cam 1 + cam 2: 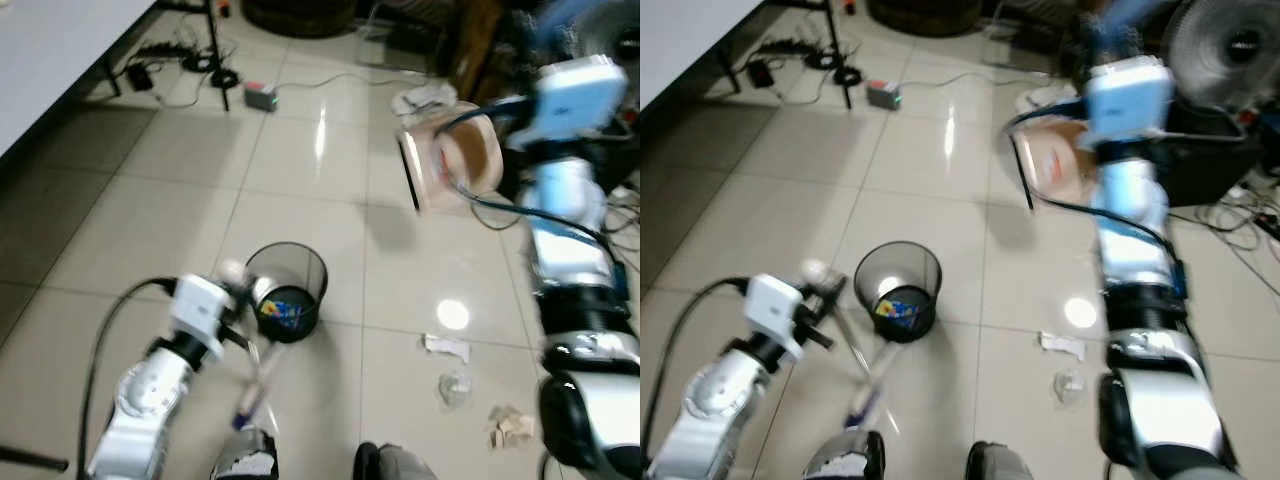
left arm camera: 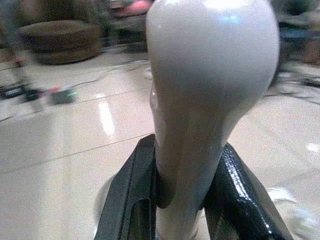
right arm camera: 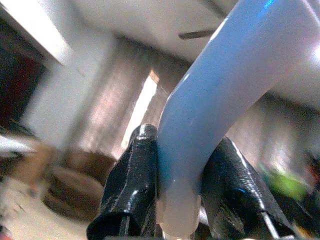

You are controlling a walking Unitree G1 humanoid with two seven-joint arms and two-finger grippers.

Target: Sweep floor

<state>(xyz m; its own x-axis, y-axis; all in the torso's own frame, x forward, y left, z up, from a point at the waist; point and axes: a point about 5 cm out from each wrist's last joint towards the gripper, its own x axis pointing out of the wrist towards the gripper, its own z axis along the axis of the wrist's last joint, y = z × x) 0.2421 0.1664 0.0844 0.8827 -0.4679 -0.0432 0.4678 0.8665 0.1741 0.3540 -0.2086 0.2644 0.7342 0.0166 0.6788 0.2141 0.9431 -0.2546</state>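
My left gripper [image 2: 182, 175] is shut on the white rounded handle [image 2: 210, 75] of a broom. In the left eye view that handle's knob [image 1: 232, 271] sits by the left wrist, and the blurred stick [image 1: 258, 375] slants down to the floor in front of my feet. My right gripper [image 3: 182, 165] is shut on a light blue handle [image 3: 225, 85]. The right arm is raised at the right, and a tan dustpan [image 1: 465, 152] with a dark rim hangs off the floor beyond it. Litter lies on the tiles: white paper [image 1: 446, 347], a clear wrapper [image 1: 455, 387] and tan scraps [image 1: 512, 428].
A black mesh bin [image 1: 288, 288] with a colourful wrapper inside stands right next to the broom. A grey table [image 1: 60, 45] runs along the left. Cables and a power strip [image 1: 260, 97] lie at the back, and a fan [image 1: 1225, 45] with more cables at the right.
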